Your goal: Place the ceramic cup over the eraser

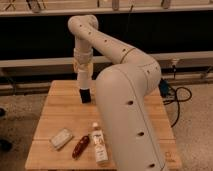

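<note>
Wooden table (50, 107): near left lie a pale block (61, 138) and a red-brown oblong (80, 146). Farther back, the gripper (83, 70) hangs with the cup (85, 79) right above the eraser (85, 95); I cannot tell how the jaws stand. A bottle (99, 147) is at the front, near the middle. Lower it straight and centred, and release only once it is seated.

no text to read out: the bottle (100, 146) near the table's (55, 106) front edge carried a label, but its print was illegible. the gripper (83, 67) hung near the back edge, left of centre.
</note>
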You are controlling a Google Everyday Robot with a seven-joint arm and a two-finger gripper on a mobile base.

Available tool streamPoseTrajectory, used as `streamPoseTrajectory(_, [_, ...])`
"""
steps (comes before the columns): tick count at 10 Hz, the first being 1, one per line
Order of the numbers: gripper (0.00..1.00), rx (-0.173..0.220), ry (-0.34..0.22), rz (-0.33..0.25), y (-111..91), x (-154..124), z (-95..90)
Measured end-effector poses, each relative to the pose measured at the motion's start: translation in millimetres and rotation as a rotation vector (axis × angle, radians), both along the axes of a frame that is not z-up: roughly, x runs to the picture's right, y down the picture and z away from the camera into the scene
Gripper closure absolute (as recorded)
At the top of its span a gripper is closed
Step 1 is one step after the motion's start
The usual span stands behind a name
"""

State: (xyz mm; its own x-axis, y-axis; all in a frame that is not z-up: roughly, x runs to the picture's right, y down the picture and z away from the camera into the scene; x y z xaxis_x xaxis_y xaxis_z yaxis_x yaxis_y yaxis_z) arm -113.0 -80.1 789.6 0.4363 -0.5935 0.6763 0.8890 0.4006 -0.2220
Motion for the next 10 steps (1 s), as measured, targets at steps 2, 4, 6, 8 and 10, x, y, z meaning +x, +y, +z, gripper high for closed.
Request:
streamPoseTrajectory(2, [1.0,-0.009,-0.001,-0.004,5.4,1.1,1.0])
streamPoseTrajectory(4, [1.0,-0.02,0.0,-0.012,12.4,2.1,5.4])
streamPoseTrajectory(6, [1.0,-0.035,-0.001,-0.019,20.3,0.3,12.7])
streamPoseTrajectory(8, [1.0,-0.053,0.002,-0.025,29.0,1.8,19.1])
streamPoseTrajectory(10, [1.0,-0.087,0.007,-0.033,47.2,4.4,32.0])
